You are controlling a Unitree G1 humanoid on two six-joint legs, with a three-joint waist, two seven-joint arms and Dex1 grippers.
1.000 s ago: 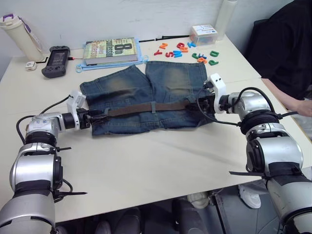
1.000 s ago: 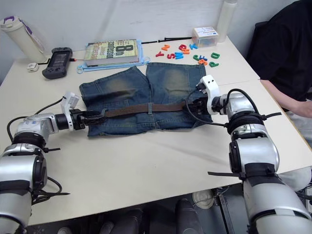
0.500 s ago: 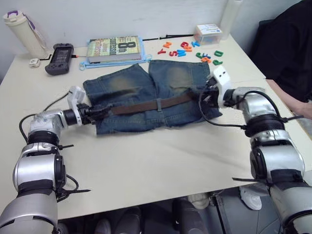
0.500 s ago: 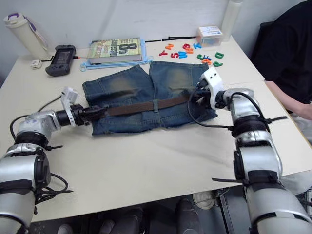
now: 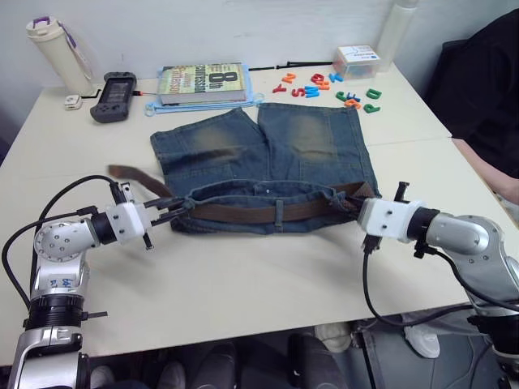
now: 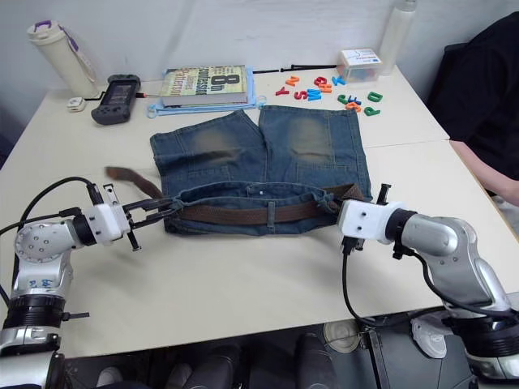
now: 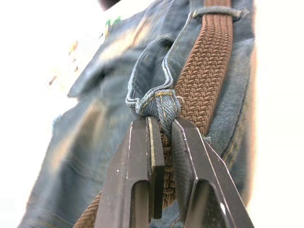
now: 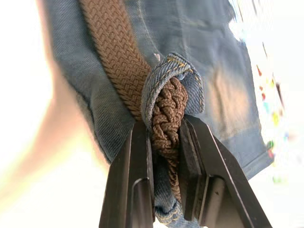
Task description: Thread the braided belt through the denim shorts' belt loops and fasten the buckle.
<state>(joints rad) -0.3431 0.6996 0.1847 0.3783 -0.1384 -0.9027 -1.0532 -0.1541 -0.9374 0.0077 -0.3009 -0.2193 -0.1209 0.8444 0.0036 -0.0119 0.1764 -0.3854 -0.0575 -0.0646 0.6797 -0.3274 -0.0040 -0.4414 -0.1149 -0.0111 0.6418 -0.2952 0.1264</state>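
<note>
The denim shorts [image 5: 268, 150] lie flat mid-table with the waistband nearest me, pulled up into an open pocket. The braided belt [image 5: 243, 213] runs along the front of that waistband under a belt loop [image 5: 277, 215]. Its free dark-brown end [image 5: 134, 174] trails out on the table to the left. My left gripper [image 5: 177, 212] is shut on the bunched left waistband corner [image 7: 159, 107] with belt beneath it. My right gripper [image 5: 350, 212] is shut on the belt [image 8: 166, 118], wrapped in denim, at the right waistband corner. The buckle is hidden.
Along the far edge stand a book [image 5: 203, 81], a black game controller [image 5: 113, 85], a white bottle [image 5: 57, 49], coloured plastic letters [image 5: 324, 81], a small box [image 5: 359, 57] and a white cylinder [image 5: 399, 28]. A person in black [image 5: 486, 89] sits at the right.
Both grippers have drawn the waistband toward the table's near edge, and it now stands lifted open. The belt's left end trails out over the table. The camera view has shifted.
</note>
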